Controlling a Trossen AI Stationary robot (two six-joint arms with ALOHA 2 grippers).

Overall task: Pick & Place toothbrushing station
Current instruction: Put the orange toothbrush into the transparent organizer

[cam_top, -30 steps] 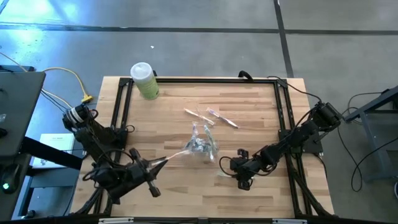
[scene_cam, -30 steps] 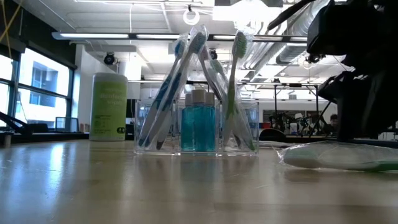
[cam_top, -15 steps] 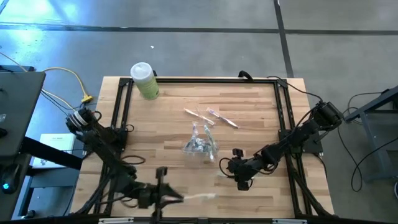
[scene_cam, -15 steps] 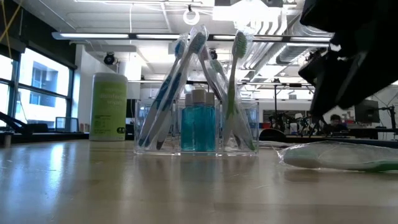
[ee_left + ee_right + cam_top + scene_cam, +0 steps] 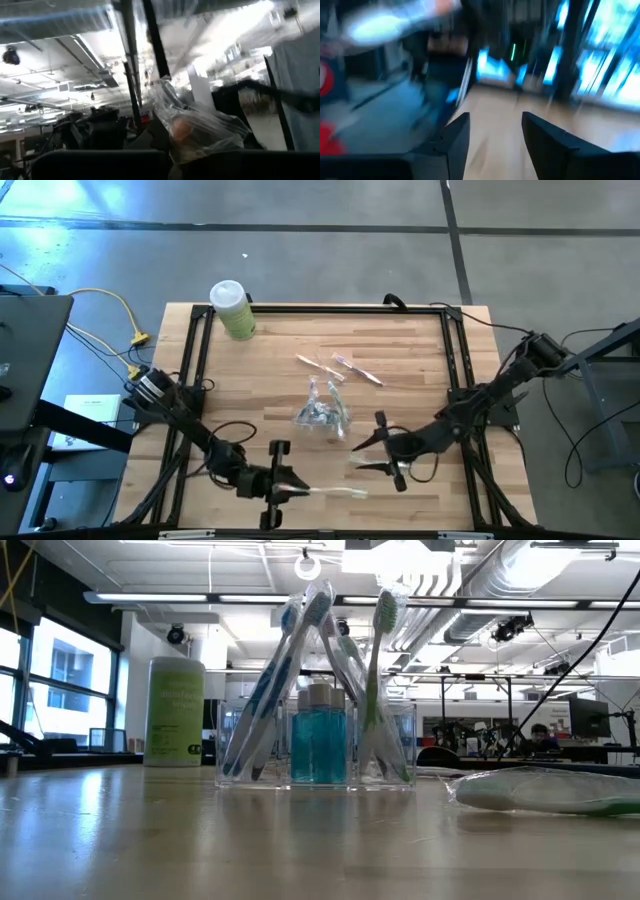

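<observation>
High view: your left end effector [image 5: 285, 489] clenched on a wrapped toothbrush [image 5: 335, 493] at the worktop's [image 5: 400, 350] near edge | right end effector [image 5: 372, 452] released nearby | next: hand it over to the right end effector.

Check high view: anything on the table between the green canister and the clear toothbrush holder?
Mostly bare wood between the green canister and the clear toothbrush holder; the loose wrapped toothbrushes lie just right of that line.

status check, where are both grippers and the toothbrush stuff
Left gripper shut on plastic wrapper, near front edge. Right gripper open, empty, right of organizer. Nothing between.
</observation>
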